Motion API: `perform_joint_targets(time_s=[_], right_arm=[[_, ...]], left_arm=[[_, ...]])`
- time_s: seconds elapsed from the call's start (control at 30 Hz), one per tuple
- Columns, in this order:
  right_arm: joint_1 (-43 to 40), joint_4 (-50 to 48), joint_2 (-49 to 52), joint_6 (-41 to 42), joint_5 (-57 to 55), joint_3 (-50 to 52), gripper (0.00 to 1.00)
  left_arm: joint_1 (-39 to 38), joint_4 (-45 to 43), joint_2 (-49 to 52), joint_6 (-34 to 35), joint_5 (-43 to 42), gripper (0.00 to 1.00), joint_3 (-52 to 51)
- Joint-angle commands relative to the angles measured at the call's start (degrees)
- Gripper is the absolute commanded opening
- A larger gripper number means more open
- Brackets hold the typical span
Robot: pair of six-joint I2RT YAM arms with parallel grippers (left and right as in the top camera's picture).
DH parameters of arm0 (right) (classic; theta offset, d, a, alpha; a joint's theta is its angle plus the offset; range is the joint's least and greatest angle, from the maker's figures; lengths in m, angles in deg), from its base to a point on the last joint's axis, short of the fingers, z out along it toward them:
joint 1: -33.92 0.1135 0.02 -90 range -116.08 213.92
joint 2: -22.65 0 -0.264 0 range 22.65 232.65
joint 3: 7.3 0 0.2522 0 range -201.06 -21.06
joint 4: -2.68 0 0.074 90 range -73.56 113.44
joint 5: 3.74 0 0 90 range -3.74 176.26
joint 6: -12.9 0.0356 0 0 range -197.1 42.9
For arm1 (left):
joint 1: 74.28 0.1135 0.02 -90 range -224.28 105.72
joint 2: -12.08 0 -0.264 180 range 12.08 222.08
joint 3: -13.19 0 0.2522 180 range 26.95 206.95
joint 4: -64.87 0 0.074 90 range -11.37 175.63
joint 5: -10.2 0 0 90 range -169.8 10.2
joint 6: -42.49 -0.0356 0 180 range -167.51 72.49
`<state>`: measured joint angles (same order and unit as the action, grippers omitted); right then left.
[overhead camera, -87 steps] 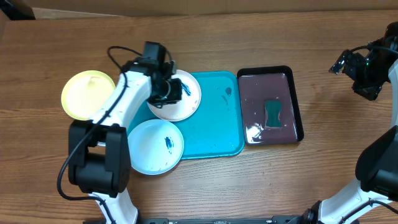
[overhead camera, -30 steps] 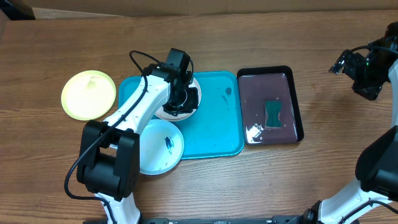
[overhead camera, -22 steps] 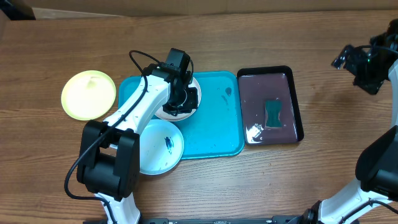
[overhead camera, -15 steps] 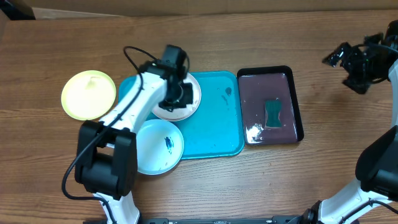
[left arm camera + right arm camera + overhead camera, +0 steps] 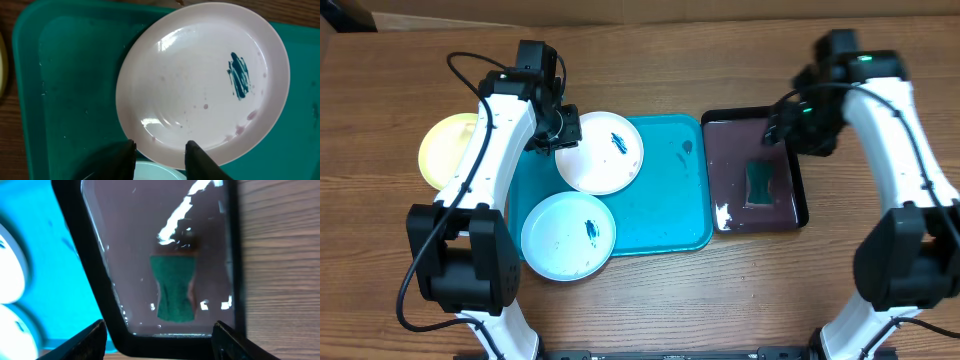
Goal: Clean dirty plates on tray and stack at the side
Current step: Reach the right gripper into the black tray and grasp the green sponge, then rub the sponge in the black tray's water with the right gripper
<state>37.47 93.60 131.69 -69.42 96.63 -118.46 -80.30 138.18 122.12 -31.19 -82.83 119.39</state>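
The white plate [image 5: 601, 151] lay smeared on the tray [image 5: 670, 200]. Our left gripper [image 5: 161, 146] had released it, jaws apart, while our right gripper [image 5: 160, 325], spread and empty, arrived over the sponge [image 5: 172, 287], so we judged wiping could start.

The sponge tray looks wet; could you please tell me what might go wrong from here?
1. The sponge lies in the wet, shiny black tray; the open right gripper may carry drips across the table.
2. The pale blue plate overhangs the edge of the turquoise tray beside the white plate; scrubbing may tip it.
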Motion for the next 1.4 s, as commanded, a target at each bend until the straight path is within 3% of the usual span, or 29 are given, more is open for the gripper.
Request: perform_joint_targets(time_s=[0.0, 0.23, 0.87, 0.93, 1.03, 1.07, 1.37], right_arm=[[4.11, -1.07, -0.63, 0.24, -6.54, 2.62, 0.69], [8.94, -5.64, -0.63, 3.06, -10.75, 7.52, 0.69], [9.03, -7.28, -0.63, 3.02, -10.75, 8.55, 0.7], [9.03, -7.28, -0.63, 3.02, -10.75, 8.55, 0.7], [9.03, -7.28, -0.63, 3.02, -10.75, 8.55, 0.7], [9.03, -7.28, -0.63, 3.02, -10.75, 8.55, 0.7], [9.03, -7.06, -0.63, 2.99, -10.78, 8.55, 0.7]], left_arm=[[-0.26, -1.92, -1.4, -0.68, 6.6, 0.45, -0.61], [-0.26, -8.81, -1.38, -0.7, 6.45, 0.46, -7.21], [-0.22, -21.92, -1.38, -0.7, 6.62, 0.41, -20.17], [-0.22, -22.36, -1.38, -0.7, 6.6, 0.35, -20.87], [-0.22, -22.16, -1.38, -0.68, 5.92, 0.1, -21.05], [-0.22, -22.08, -1.38, -0.7, 4.85, 0.06, -21.03], [-0.68, -20.5, -1.38, 0.39, -9.92, 0.04, -21.03]])
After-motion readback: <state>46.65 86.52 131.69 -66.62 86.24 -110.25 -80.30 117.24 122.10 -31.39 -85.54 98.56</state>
